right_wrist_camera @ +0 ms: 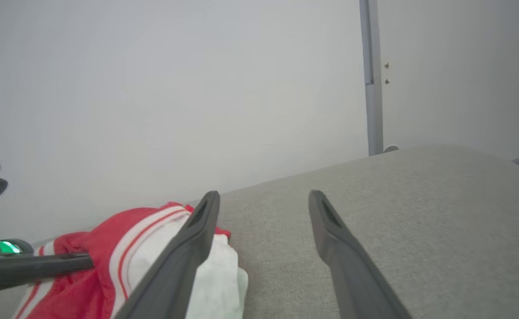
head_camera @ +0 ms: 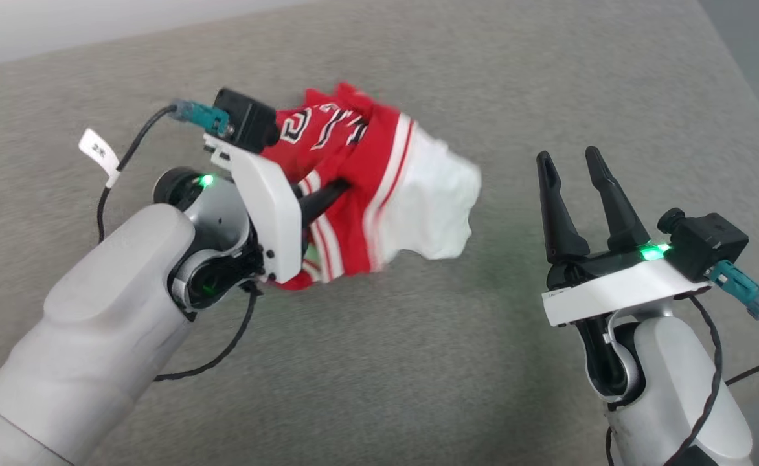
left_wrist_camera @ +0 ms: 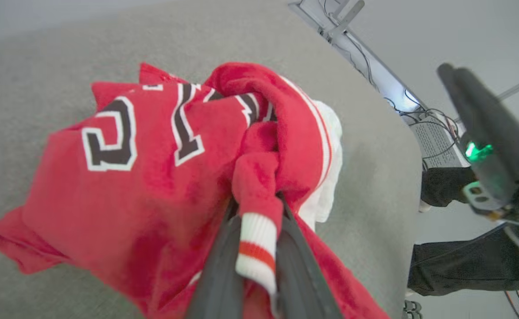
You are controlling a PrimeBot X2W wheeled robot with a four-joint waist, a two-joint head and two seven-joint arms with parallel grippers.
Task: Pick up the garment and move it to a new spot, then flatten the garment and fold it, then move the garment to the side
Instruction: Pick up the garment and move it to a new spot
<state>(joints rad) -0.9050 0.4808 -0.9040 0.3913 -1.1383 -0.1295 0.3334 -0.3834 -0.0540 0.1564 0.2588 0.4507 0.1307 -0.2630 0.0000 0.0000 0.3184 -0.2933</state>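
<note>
The red jersey point(head_camera: 366, 188) is pinched at its striped trim point(left_wrist_camera: 253, 248) by the left gripper's point(left_wrist_camera: 256, 221) fingers and held bunched over the grey worktop point(head_camera: 379, 362), the right gripper's point(head_camera: 569, 158) fingers spread, empty, just beside it — pick-up apparently done; placing, flattening, folding and moving aside are left.

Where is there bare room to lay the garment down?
Free: the near grey surface, the gap between garment and right pincer, and the far stretch beyond the garment. Crowded: around the left pincer, shut on the bunched garment.
</note>
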